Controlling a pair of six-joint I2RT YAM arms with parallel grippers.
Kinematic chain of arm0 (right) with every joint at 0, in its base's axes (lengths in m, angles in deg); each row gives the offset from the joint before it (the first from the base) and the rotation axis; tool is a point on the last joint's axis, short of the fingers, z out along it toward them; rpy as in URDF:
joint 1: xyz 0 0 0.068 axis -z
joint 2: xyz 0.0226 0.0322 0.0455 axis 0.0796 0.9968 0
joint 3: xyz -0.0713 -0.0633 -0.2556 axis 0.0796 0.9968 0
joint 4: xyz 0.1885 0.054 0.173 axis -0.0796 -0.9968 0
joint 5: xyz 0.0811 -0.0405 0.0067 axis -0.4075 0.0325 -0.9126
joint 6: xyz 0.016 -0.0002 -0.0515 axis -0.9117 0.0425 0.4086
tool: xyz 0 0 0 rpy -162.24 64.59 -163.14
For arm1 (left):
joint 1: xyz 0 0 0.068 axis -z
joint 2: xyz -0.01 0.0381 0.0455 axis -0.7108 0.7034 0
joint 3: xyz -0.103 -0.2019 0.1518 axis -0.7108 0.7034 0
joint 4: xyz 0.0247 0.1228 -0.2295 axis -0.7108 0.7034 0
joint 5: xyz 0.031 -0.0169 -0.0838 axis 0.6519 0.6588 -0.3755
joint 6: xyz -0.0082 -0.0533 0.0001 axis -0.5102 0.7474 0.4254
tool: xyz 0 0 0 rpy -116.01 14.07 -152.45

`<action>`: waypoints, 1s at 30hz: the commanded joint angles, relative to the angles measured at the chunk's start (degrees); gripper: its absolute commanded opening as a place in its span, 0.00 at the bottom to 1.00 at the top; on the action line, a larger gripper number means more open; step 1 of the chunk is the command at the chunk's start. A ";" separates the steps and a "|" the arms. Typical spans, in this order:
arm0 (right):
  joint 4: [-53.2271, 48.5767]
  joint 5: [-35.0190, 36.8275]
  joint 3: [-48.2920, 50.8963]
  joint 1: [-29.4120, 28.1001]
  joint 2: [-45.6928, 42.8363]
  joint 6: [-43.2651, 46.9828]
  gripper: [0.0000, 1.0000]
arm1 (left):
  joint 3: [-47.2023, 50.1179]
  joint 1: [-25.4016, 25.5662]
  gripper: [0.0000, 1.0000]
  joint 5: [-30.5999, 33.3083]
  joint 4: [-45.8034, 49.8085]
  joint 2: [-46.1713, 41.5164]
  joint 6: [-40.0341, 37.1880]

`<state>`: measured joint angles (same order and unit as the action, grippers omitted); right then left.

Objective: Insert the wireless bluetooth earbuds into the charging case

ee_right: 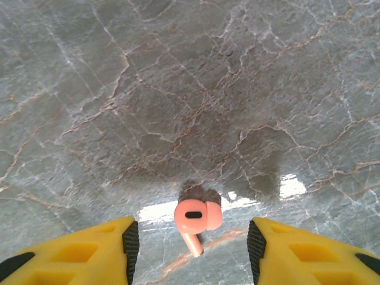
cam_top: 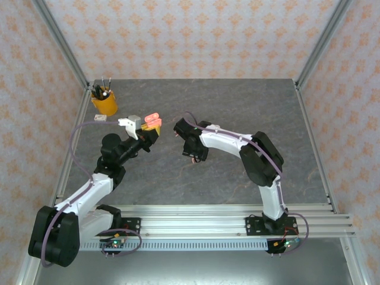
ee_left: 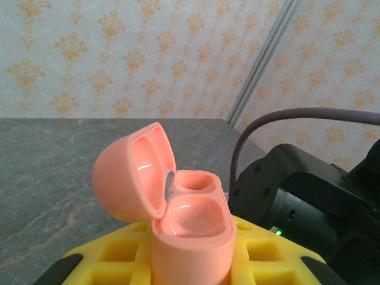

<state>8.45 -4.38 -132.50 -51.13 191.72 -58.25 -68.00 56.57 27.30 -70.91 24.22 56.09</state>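
Observation:
In the left wrist view a coral-pink charging case [ee_left: 191,228] stands upright with its lid flipped open to the left and both wells empty. My left gripper [ee_left: 190,264] is shut on its body, a yellow finger on each side. From above, the case [cam_top: 154,120] is held off the table at the left gripper [cam_top: 149,133]. One coral-pink earbud [ee_right: 196,218] lies on the marble table between the yellow fingers of my right gripper [ee_right: 192,244]. That gripper is open and touches nothing. In the top view the right gripper [cam_top: 179,128] points down, just right of the case.
A yellow cup of pens [cam_top: 104,103] stands at the back left. A small white piece [cam_top: 100,118] lies just left of the held case. The right arm's black housing [ee_left: 297,205] is close beside the case.

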 commanded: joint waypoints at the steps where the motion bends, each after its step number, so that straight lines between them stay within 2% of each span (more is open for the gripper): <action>1: -3.79 3.39 -2.15 -0.45 1.68 -1.91 0.53 | -1.39 0.32 0.00 -0.58 -3.64 -0.14 -1.54; 17: -5.73 5.03 -5.15 -1.85 5.93 -2.78 0.49 | -1.39 0.31 0.00 0.75 -3.78 -0.51 -1.75; 30: -4.97 5.85 -4.09 -1.82 6.50 -2.62 0.42 | -1.39 0.33 0.00 0.77 -2.69 -1.22 -2.01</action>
<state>5.41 -1.21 -136.63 -52.79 197.08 -60.46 -68.00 56.57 27.37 -71.26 24.20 55.17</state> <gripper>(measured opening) 0.418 0.225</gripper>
